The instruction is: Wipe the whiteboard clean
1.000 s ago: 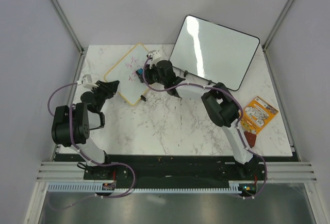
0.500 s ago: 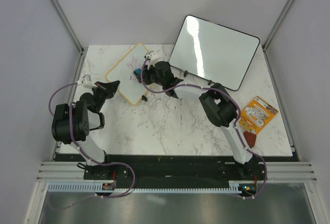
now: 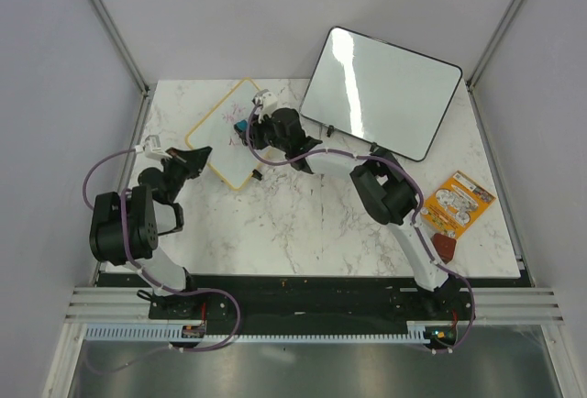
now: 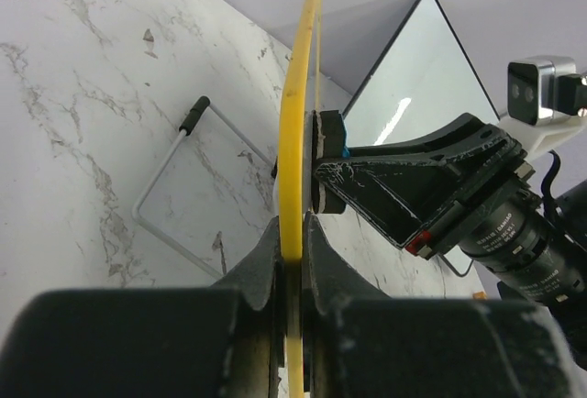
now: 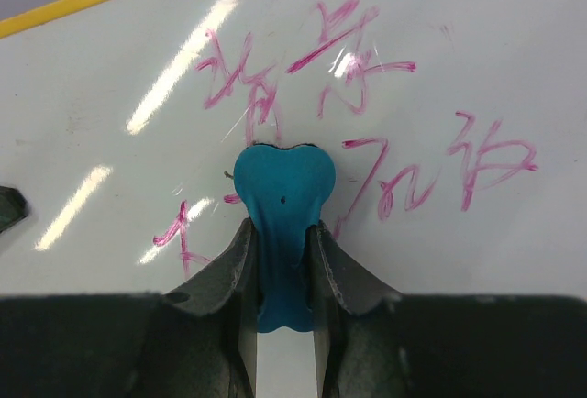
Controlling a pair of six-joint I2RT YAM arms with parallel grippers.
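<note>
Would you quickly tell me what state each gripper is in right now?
Left gripper: shut on the whiteboard frame.
Right gripper: shut on a blue eraser.

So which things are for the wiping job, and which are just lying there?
For the job: the whiteboard with pink writing; the blue eraser in the right gripper; the left gripper, clamped on the whiteboard's yellow edge.
Just lying about: the big black-framed board; the orange packet.

No readable word or number is being shown. Pink-red handwriting (image 5: 358, 77) is being displayed on the whiteboard (image 5: 495, 22), but it is not being made out. Printing on the orange packet (image 3: 459, 204), far right, is being rendered too small.
</note>
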